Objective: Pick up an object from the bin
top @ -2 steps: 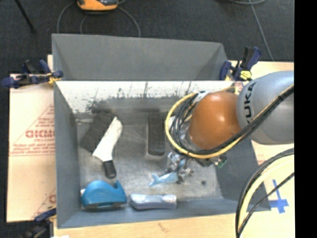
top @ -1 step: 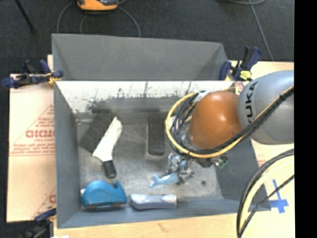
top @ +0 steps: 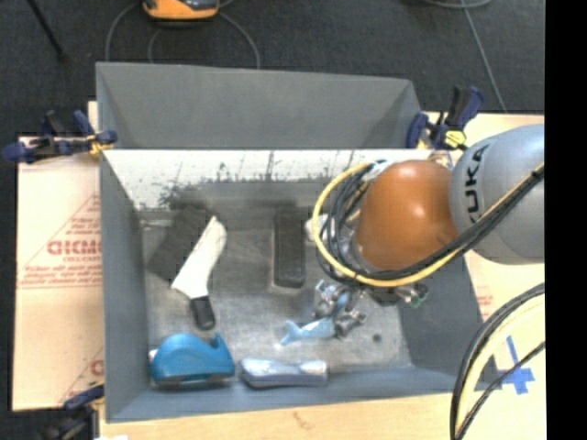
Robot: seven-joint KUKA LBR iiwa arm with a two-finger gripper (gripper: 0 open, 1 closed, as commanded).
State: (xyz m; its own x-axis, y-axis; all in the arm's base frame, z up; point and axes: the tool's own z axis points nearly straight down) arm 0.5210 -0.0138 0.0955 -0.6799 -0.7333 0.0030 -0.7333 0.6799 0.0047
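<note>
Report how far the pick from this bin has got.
Done: the tool is down inside the bin, low over the floor at its right side. In hand: it sits at the right end of a small light-blue piece; whether it grips it I cannot tell. Left: the lift. That piece lies on the floor, as do the blue rounded case and the white-handled scraper.

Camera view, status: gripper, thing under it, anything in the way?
Gripper low, lower right of bin. Small light-blue piece at its tip, grasp unclear. Dark bar and silvery packet nearby, apart.
</note>
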